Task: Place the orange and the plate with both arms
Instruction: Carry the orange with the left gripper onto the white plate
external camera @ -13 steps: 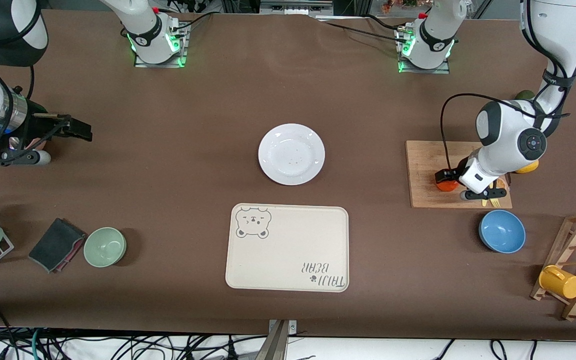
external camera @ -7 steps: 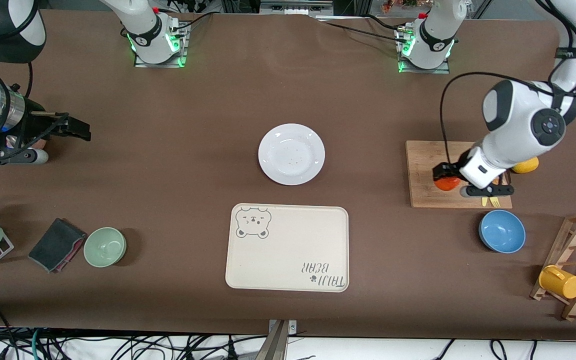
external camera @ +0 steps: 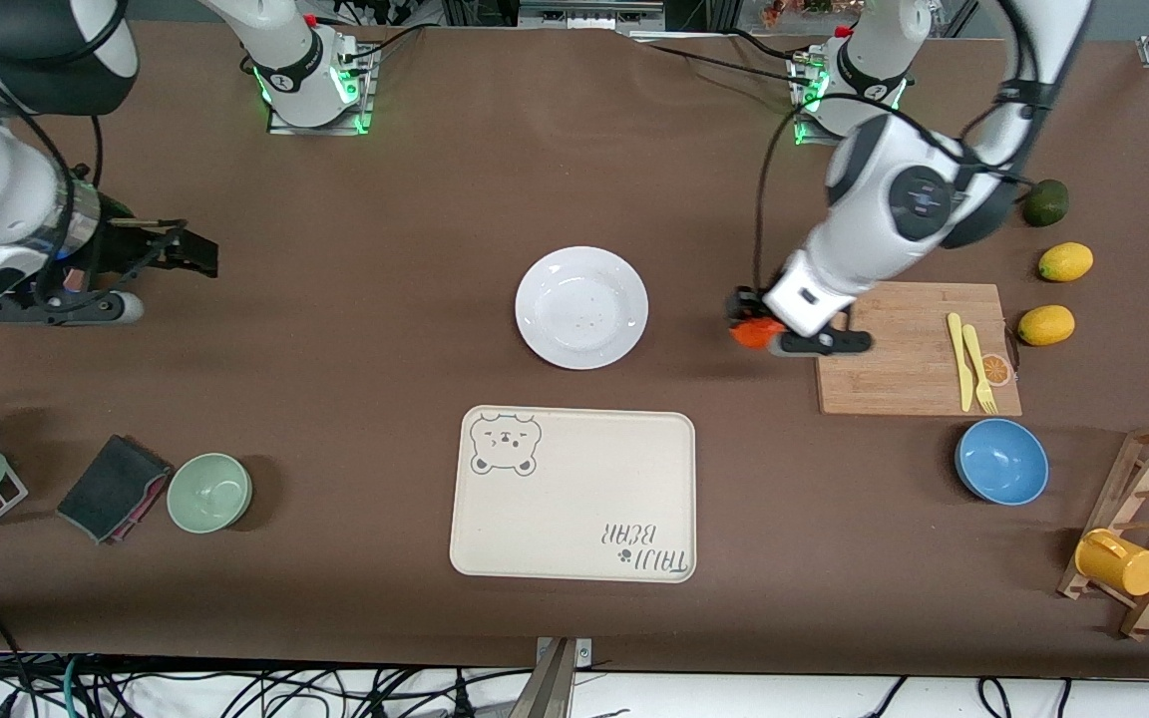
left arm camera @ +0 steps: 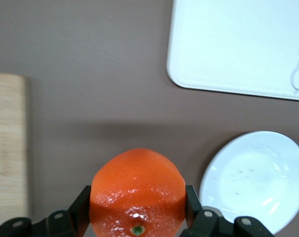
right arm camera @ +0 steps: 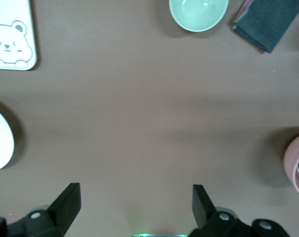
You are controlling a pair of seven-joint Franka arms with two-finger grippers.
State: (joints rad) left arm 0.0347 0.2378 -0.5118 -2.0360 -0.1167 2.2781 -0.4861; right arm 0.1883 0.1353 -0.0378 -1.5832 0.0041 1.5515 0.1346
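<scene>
Orange [external camera: 751,334] sits clamped in my left end effector [external camera: 756,329], which over the last 1 s has lifted it off the cutting board [external camera: 914,349] and carried it out over bare counter [external camera: 415,199], the plate [external camera: 581,307] lying ahead toward the middle. Pickup looks done; I judge placement comes next. My right end effector [right arm camera: 134,205] is moving toward the middle with fingers apart, still over its own end, well away from the plate.
</scene>
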